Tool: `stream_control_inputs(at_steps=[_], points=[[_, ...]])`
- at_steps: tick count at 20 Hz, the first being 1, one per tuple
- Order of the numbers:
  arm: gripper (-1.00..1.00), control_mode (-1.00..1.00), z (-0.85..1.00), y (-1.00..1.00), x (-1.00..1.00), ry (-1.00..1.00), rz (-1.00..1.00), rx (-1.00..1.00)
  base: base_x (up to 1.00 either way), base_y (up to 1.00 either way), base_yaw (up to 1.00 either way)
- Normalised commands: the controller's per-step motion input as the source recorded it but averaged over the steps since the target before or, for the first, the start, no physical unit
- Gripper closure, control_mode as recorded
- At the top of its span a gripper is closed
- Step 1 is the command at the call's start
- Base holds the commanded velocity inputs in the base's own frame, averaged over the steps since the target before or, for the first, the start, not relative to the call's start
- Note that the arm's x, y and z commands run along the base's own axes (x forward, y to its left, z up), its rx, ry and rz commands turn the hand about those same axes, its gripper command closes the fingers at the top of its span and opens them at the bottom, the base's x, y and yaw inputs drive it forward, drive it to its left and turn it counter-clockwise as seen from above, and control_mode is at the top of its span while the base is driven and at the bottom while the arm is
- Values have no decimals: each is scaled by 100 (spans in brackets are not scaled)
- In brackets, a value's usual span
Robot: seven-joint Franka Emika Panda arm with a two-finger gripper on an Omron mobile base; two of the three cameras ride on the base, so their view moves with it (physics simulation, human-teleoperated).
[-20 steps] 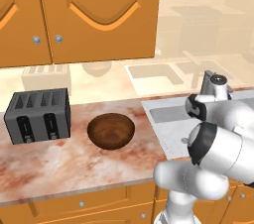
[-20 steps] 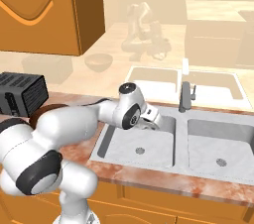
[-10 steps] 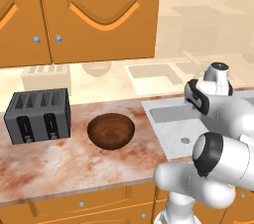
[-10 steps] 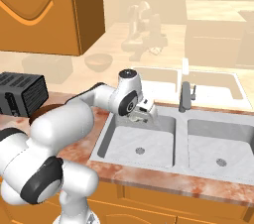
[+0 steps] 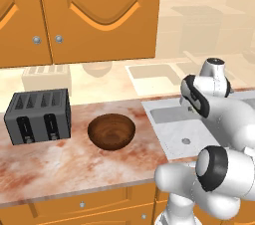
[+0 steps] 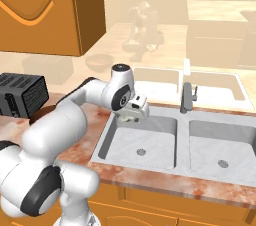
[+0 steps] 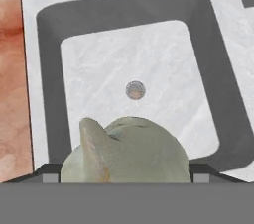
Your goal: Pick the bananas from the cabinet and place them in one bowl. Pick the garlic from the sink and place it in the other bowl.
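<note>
1. While the garlic sits between the jaws of the hand, it hangs above the left basin of the sink, clear of the basin floor and near the basin's back left corner.
2. The hand is spread wide, and its jaws close on the two sides of the garlic, so I judge that it carries the garlic.
3. In the hand view, the round drain of the sink lies straight below, past the garlic.
4. To the left of the sink, a brown bowl stands on the counter, and it looks empty.
5. A dark toaster stands further left of the sink, beyond this bowl.
6. Above the counter, to the left of the sink, the cabinet has its doors closed.
7. As I judge it, the garlic is lifted but not yet in a bowl, and the bananas still wait.
</note>
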Motion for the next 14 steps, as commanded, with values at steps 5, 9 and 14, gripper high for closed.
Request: stream_control_inputs(at_steps=[5,9,14], points=[[100,-100,10,36,-25,7,8,2,0,0,0],[100,-100,6,41,-15,8,9,0,0,0,0],[100,-100,0,50,-4,5,9,0,0,0,0]])
